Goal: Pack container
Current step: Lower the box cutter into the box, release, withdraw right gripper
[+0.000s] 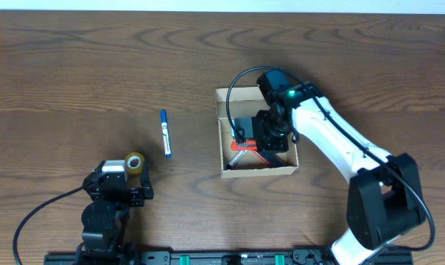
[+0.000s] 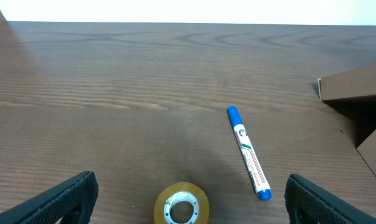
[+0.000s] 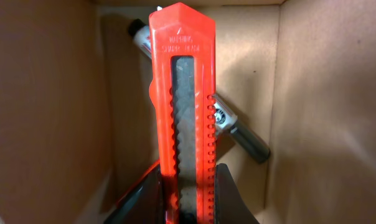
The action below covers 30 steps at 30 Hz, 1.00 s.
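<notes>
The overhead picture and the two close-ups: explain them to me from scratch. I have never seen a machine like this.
These are two robot arms at a wooden table, each ending in a two-finger gripper. The overhead picture looks straight down from above. Each close-up comes from a camera mounted on one wrist, so it shows that arm's own fingers.

On the table lie a blue marker, a roll of tape and an open cardboard box.

The left gripper is open and empty, with the roll of tape below its spread fingers, untouched. The right gripper reaches into the box and is shut on a red box cutter. Beyond the cutter, on the box floor, lies a grey pen-shaped tool that I cannot identify.
</notes>
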{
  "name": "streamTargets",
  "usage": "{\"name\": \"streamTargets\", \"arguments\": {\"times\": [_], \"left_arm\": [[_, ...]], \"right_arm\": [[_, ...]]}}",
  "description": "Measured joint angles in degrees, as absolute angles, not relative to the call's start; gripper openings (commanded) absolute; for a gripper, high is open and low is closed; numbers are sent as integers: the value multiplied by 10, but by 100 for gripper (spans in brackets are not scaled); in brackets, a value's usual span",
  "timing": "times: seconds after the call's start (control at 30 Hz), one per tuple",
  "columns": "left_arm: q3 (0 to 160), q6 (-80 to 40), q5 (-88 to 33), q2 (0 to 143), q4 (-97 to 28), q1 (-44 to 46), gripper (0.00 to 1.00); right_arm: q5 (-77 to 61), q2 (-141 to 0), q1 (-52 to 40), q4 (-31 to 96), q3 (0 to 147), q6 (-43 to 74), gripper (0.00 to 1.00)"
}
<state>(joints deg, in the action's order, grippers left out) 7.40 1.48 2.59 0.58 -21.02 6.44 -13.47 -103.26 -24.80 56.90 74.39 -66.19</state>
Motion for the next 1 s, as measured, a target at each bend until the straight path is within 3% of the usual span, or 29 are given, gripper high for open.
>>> {"name": "streamTargets", "arguments": {"times": [0.37, 0.43, 0.5, 0.57, 1.0], "left_arm": [[74, 15, 26, 6, -210, 64, 95], [74, 15, 26, 6, -210, 64, 95], [74, 15, 26, 6, -210, 64, 95], [74, 15, 26, 6, -210, 64, 95], [74, 10, 26, 6, -210, 64, 95]], "right_arm": [[-135, -1089, -248, 532, 742, -662, 1], [-135, -1090, -248, 531, 742, -662, 17], [-135, -1091, -248, 529, 741, -658, 39], [-134, -1091, -248, 526, 741, -655, 49], [-154, -1084, -248, 575, 768, -636, 51]]}}
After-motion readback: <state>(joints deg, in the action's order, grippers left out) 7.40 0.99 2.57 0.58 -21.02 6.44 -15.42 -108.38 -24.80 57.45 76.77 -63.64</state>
